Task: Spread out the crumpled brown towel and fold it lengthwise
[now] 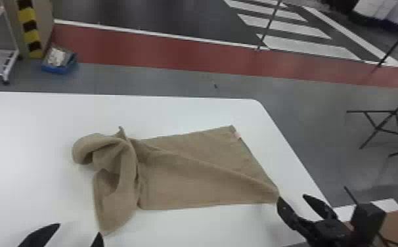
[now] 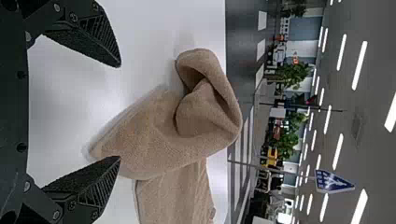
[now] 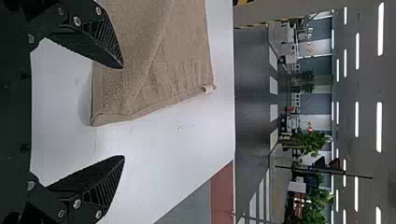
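Table (image 1: 27,131): supporting the towel for spreading
Towel (image 1: 188,177): lying flat rightward, bunching leftward
Right gripper (image 3: 123,112): gaping empty beside the flat end, perhaps for straightening its corner
Left gripper (image 2: 120,112): gaping empty near the bunch, presumably for pinching

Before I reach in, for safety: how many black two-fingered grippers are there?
2: the left gripper near the bunched end of the brown cloth towel, and the right gripper beside its near right corner.

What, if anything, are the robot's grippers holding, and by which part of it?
Nothing is held: the left gripper and the right gripper are both open, and the towel lies on the table, unpinched.
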{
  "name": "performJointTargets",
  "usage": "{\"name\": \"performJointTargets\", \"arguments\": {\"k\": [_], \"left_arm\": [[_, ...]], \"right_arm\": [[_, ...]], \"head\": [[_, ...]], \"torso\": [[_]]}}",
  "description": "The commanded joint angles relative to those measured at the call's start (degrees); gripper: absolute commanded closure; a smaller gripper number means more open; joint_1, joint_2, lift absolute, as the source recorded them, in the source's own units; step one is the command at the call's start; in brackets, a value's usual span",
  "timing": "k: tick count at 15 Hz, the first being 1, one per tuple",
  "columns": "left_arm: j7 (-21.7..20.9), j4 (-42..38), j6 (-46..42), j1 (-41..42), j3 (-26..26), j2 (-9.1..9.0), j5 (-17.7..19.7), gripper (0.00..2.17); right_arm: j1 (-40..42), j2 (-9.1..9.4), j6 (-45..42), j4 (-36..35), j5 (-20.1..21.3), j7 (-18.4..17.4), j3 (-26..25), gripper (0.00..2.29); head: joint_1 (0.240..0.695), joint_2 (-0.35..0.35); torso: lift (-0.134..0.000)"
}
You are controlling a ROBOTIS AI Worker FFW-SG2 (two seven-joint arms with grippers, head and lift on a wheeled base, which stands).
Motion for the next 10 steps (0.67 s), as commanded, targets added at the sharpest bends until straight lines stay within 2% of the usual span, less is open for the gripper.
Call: {"name": "performJointTargets", "arguments": {"k": [1, 2, 6, 10], "left_arm": [[-0.17, -0.18, 2.62, -1.30, -2.18, 0.00, -0.36, 0.20], [0.00, -0.18, 5.26, -2.27, -3.41, -0.17, -1.15, 0.20], [1.67, 0.00, 5.61, -4.03, -6.84, -0.70, -3.96, 0.22], [2.02, 0.26, 5.78, -4.55, -7.63, -0.52, -4.66, 0.34]], "right_arm": [[-0.67, 0.14, 0.12, 0.54, -0.06, 0.19, -0.25, 0.22], [-1.20, 0.14, 0.12, 1.06, 0.03, 0.28, -0.34, 0.22], [-2.52, 0.14, 0.30, 2.03, 0.03, 0.28, 0.37, 0.22], [-3.04, 0.14, 0.65, 3.26, -1.46, 1.07, -0.25, 0.22]], "head": [[0.695, -0.350], [0.695, -0.350], [0.695, -0.350], [0.695, -0.350]], "torso": [[-0.128], [-0.128], [-0.128], [-0.128]]}}
